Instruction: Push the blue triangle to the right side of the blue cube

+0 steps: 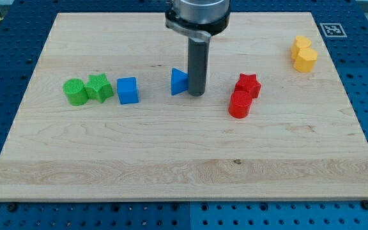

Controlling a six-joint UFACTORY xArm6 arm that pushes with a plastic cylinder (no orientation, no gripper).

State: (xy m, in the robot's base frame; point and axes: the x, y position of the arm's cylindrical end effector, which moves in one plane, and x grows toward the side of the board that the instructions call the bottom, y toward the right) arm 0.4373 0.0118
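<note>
My tip (197, 94) was down on the wooden board (171, 166), near the middle of the board's top half. It was just a straight dark rod, so it had nothing to spread or pinch, and it held nothing.

The blue triangle (179, 82) lay right against the rod, on the side toward the view's left. The two looked like they were touching. The rod stood between the triangle and the red blocks.

The blue cube (128, 90) sat farther toward the view's left, with a bare gap between it and the triangle. So the triangle was already on the cube's right side in the view, but not close to it.

Just left of the cube was a green star (99, 87), and a green round block (75, 92) touched the star.

To the view's right of my tip were a red star (248, 85) and a red round block (239, 104), touching each other.

Two yellow blocks (303, 53) sat together near the top right corner, well away from everything else.
</note>
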